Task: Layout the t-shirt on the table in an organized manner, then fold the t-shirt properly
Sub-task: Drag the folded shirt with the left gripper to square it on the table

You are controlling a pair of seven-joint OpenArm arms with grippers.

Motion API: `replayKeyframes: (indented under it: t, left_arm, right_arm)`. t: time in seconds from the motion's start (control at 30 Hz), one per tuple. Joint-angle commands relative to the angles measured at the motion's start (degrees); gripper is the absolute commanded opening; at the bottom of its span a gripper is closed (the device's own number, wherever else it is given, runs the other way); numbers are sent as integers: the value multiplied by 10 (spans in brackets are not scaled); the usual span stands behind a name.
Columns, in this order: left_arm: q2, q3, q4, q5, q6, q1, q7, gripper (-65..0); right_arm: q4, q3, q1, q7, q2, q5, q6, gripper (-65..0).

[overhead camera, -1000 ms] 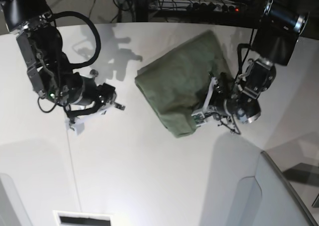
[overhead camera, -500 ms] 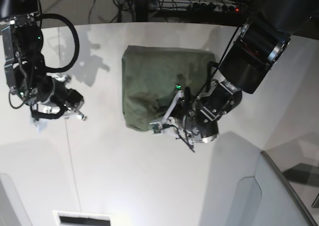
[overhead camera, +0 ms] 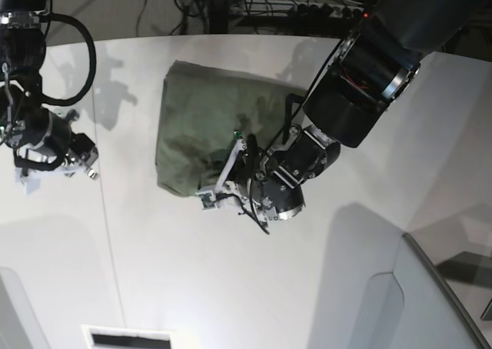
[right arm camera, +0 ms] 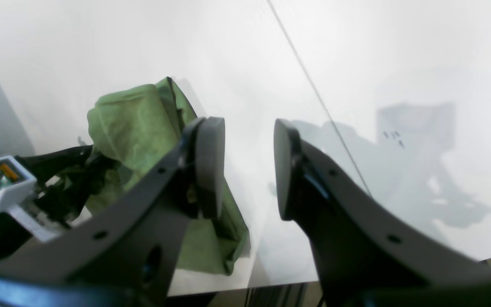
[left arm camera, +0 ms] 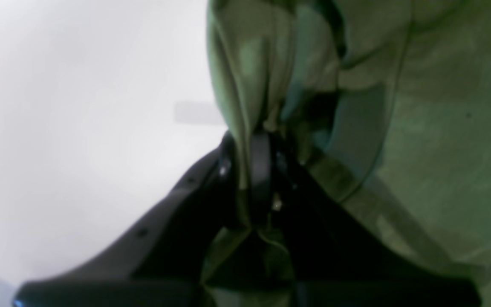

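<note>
The olive-green t-shirt (overhead camera: 200, 118) lies bunched in a rough rectangle on the white table (overhead camera: 231, 287), toward its far middle. My left gripper (overhead camera: 227, 181) is at the shirt's near edge, shut on a gathered fold of the t-shirt (left arm camera: 441, 149); in the left wrist view the cloth runs between the closed left gripper (left arm camera: 258, 170). My right gripper (overhead camera: 86, 164) hangs over the table's left side, well clear of the shirt. In the right wrist view the right gripper (right arm camera: 247, 168) is open with nothing between its pads, and the t-shirt (right arm camera: 130, 123) is behind it.
A thin dark seam (overhead camera: 108, 234) crosses the tabletop on the left. A grey raised panel (overhead camera: 430, 303) stands at the near right corner. A slotted white part (overhead camera: 127, 337) sits at the near edge. Cables (overhead camera: 307, 7) lie past the curved far edge.
My left arm has pulled the t-shirt leftward across the table, still gripping it. My right arm has drawn back toward the left edge with its jaws unchanged.
</note>
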Motion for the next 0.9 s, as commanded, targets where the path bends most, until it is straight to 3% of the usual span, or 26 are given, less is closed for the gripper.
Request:
replayKeyframes:
  t: [0.0, 0.33, 0.53, 0.87]
  left_arm:
    - [6, 2, -4, 1, 3, 3, 5, -650]
    - [11, -2, -13, 0, 17, 4, 35, -650]
    - [9, -83, -5, 6, 26, 22, 48, -650]
    - [5, -91, -5, 7, 26, 29, 49, -650]
  right_arm:
    - [10, 7, 5, 4, 7, 2, 5, -462]
    - [10, 3, -1, 4, 7, 2, 5, -462]
    - [10, 3, -2, 4, 7, 2, 5, -462]
    - [11, 2, -2, 4, 5, 2, 5, -462]
